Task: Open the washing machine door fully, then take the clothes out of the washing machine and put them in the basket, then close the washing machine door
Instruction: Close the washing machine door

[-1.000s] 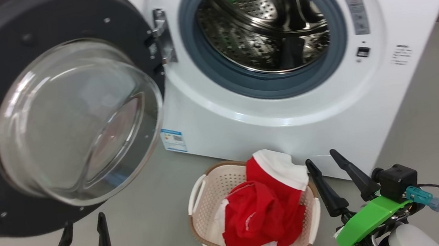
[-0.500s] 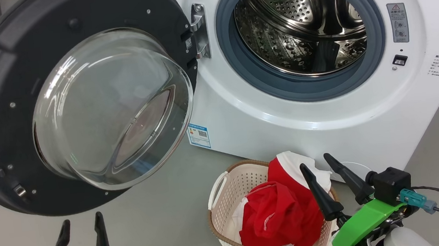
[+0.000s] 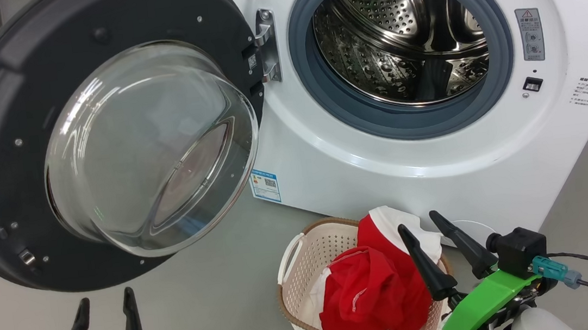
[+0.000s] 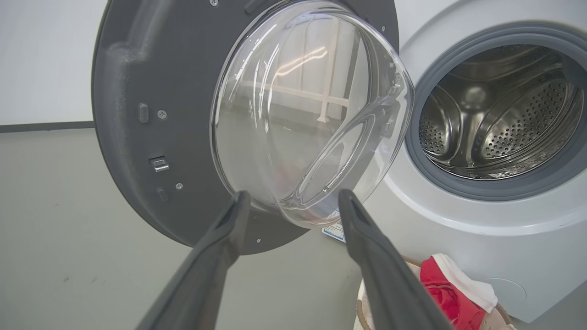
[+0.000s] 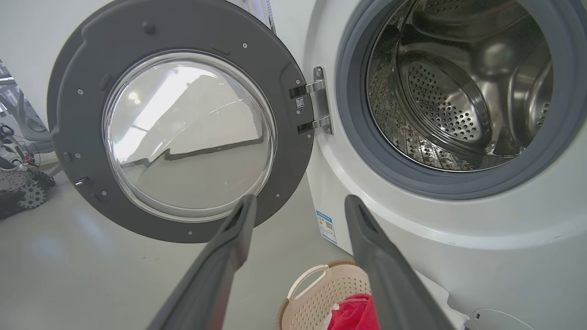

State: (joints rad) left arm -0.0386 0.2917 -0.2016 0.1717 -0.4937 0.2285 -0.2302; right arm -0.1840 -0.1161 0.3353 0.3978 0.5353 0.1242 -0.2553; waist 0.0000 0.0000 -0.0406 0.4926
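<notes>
- The washing machine door (image 3: 105, 141) stands swung wide to the left on its hinge (image 3: 266, 45). Its dark inner face and bulging glass window face the camera.
- The washing machine (image 3: 382, 172) is white, and its round opening is uncovered. A grey gasket (image 3: 319, 94) rings the steel drum (image 3: 401, 39), and no fabric shows in the part of the drum that can be seen.
- A blue label (image 3: 265, 185) sits low on the machine's front, just right of the door's glass.
- The basket (image 3: 304, 262) stands on the grey floor (image 3: 205, 305) close in front of the machine, below the opening.
- The clothes (image 3: 367, 294), red with white bands, lie piled in the basket and rise above its rim.
- The left end effector (image 3: 105, 297) is at the lower left, below the door's bottom rim. Its fingers are spread apart, empty, and point up at the door.
- The right end effector (image 3: 417, 221) is at the basket's right edge. Its fingers are spread wide and grip nothing, and their tips show in front of the clothes' white band.
</notes>
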